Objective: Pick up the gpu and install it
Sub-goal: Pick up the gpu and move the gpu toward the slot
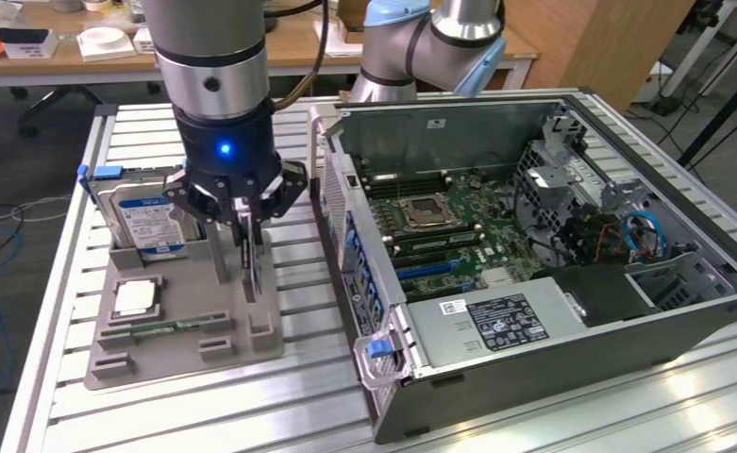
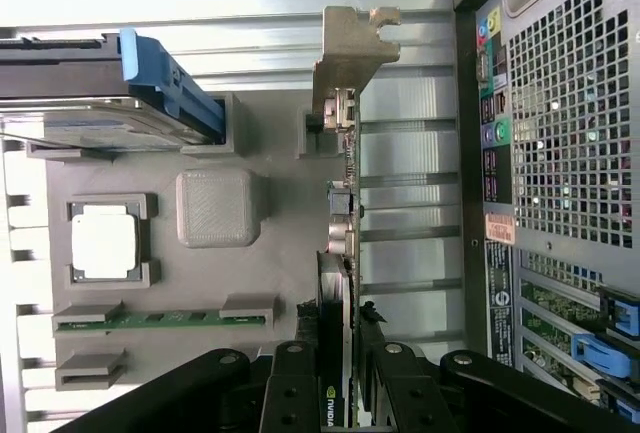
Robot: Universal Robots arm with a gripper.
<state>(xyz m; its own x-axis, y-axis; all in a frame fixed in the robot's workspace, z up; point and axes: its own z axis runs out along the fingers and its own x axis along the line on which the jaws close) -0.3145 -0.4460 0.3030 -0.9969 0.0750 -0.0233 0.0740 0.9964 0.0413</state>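
Note:
The gpu (image 1: 250, 269) hangs on edge from my gripper above the grey holder (image 1: 192, 311) on the table, at the exterior view's left. My gripper (image 1: 244, 222) comes straight down on its top edge. In the wrist view the gpu (image 2: 345, 203) runs edge-on away from the gripper (image 2: 340, 353), green board and black cooler between the two black fingers (image 2: 298, 373), silver bracket (image 2: 350, 53) at the far end. The fingers press on both faces of the card, so the gripper is shut on it. The card has left its slot.
In the same holder (image 2: 270, 283) sit a hard drive (image 1: 152, 222) with a blue rail, a square processor (image 1: 135, 297) and a memory stick (image 1: 167, 327). The open computer case (image 1: 670, 311) lies at the exterior view's right, motherboard (image 1: 457, 226) exposed. Another arm's base (image 1: 431, 38) stands behind it.

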